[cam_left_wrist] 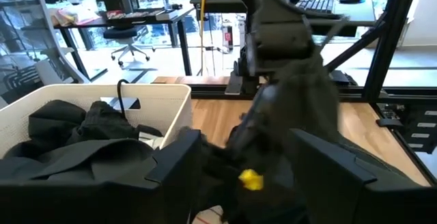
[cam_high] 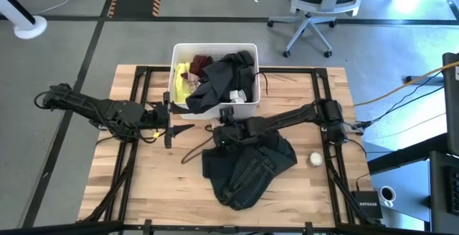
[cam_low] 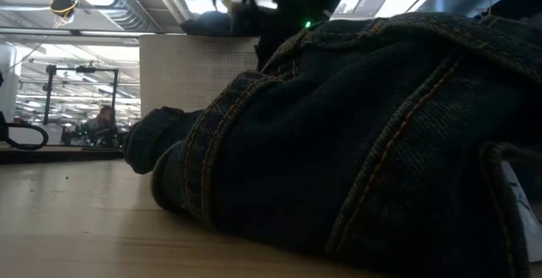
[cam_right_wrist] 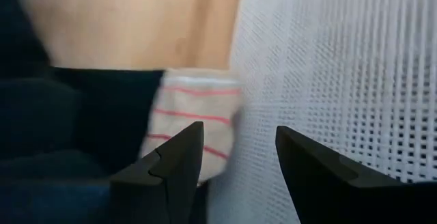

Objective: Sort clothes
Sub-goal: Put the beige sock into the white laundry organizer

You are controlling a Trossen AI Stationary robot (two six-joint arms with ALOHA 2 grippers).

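A white mesh basket (cam_high: 247, 100) stands at the table's far middle and holds yellow, maroon and black clothes (cam_high: 215, 74). A large dark denim garment (cam_high: 247, 167) lies bunched on the table in front of it and fills the low view (cam_low: 356, 142). A pale sock with red stripes (cam_right_wrist: 194, 111) lies on the wood by the basket's near wall (cam_right_wrist: 341, 80), beside the dark garment. My right gripper (cam_right_wrist: 239, 156) hovers open just over the sock, close to the wall (cam_high: 224, 124). My left gripper (cam_left_wrist: 239, 162) waits open at the basket's left near corner (cam_high: 172, 124).
A small white ball (cam_high: 315, 159) rests on the table to the right of the denim garment. My right arm's thin dark cable hangs above the wood left of it. Black frame rails (cam_high: 326, 156) run along the table's sides. Bare wood shows at the near left.
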